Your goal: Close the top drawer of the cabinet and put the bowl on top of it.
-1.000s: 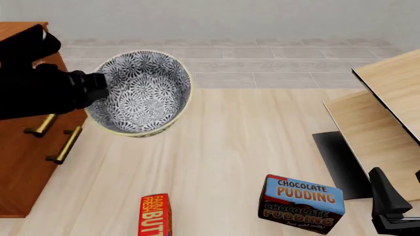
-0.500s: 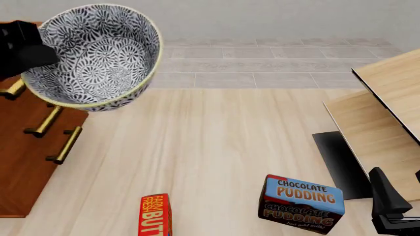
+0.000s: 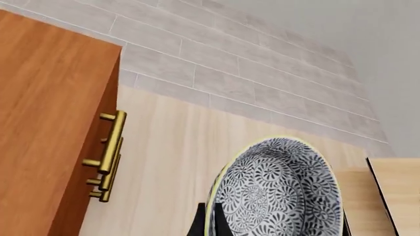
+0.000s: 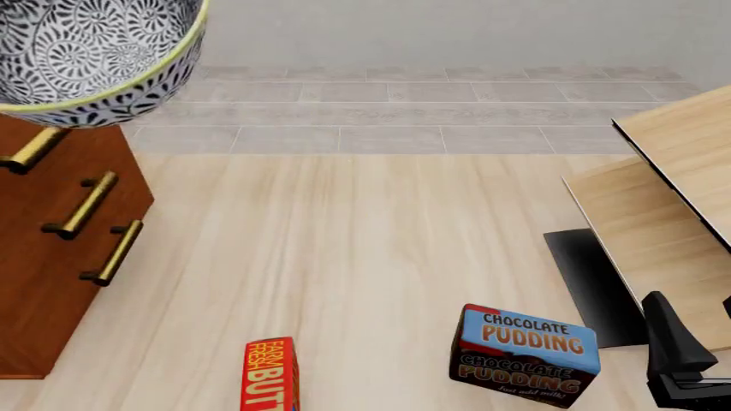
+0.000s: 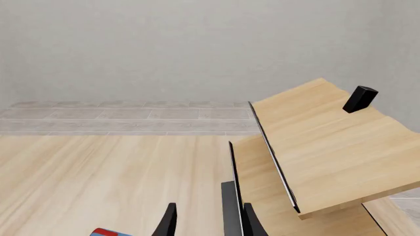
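Nearest us, a red butter box (image 4: 272, 375) and the chocolate pudding box (image 4: 526, 353) stand on the pale wooden surface (image 4: 342, 257), well clear of the action. The right end effector (image 5: 208, 220) hangs low beside the tilted pale boards (image 4: 674, 197), its dark fingers parted with nothing between them.

Further out, the cabinet (image 4: 51, 257) stands at the left edge. All three brass handles line up flush in the left wrist view, so the top drawer (image 3: 108, 142) looks shut, its handle bar running along the drawer front.

Up top, the bowl (image 4: 92, 56) is held aloft in front of the cabinet's drawers, touching nothing, tipped so its mouth faces the camera. The left end effector (image 3: 210, 221) pinches its yellow rim, which explains the tilt. I'd judge it needs levelling before it is set down.
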Controlling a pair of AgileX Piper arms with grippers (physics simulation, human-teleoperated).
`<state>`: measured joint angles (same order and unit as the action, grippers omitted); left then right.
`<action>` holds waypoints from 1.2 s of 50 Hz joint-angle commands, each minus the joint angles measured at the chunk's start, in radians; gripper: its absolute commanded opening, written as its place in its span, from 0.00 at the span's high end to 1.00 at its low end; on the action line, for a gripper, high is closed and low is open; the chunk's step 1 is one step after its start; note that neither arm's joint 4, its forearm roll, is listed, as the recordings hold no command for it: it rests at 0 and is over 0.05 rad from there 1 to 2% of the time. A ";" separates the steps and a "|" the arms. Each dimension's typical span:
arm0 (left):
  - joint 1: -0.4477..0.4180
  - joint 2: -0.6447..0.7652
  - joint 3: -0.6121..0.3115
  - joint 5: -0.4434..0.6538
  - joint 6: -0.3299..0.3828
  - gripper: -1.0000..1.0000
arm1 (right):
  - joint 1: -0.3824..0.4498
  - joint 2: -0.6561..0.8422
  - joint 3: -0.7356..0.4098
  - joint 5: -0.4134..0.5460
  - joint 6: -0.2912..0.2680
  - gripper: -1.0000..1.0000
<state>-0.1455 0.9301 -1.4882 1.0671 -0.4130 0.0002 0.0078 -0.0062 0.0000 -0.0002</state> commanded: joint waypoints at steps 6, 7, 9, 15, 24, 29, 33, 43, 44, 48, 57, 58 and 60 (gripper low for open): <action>0.096 0.044 -0.227 0.124 0.019 1.00 | 0.000 -0.001 0.001 0.000 0.000 0.00; 0.099 0.045 -0.230 0.127 0.023 1.00 | 0.000 -0.001 0.001 0.000 0.000 0.00; 0.100 0.042 -0.234 0.139 0.013 1.00 | 0.000 -0.001 0.001 -0.001 0.000 0.00; 0.136 0.044 -0.261 0.151 0.024 1.00 | 0.000 -0.001 0.001 0.000 0.000 0.00; 0.205 0.023 -0.215 0.141 0.037 1.00 | 0.000 -0.001 0.001 -0.001 0.000 0.00; 0.241 0.026 -0.225 0.143 0.026 1.00 | 0.000 -0.001 0.001 0.000 0.000 0.00; 0.256 0.020 -0.212 0.139 0.022 1.00 | 0.000 -0.001 0.001 0.000 0.000 0.00; 0.299 -0.006 -0.157 0.109 -0.007 1.00 | 0.000 -0.001 0.001 0.000 0.000 0.00; 0.308 -0.010 -0.147 0.106 -0.004 1.00 | 0.000 -0.001 0.001 0.000 0.000 0.00; 0.332 -0.022 -0.120 0.094 -0.022 1.00 | 0.000 -0.001 0.001 -0.001 0.000 0.00; 0.392 -0.022 -0.082 0.061 -0.030 1.00 | 0.000 -0.001 0.001 -0.001 0.000 0.00; 0.402 -0.020 -0.086 0.058 -0.036 1.00 | 0.000 -0.001 0.001 0.000 0.000 0.00; 0.415 -0.014 -0.099 0.059 -0.045 1.00 | 0.000 -0.001 0.001 0.000 0.000 0.00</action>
<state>0.2095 0.9163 -1.5986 1.1506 -0.4358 0.0002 0.0078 -0.0062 0.0000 -0.0001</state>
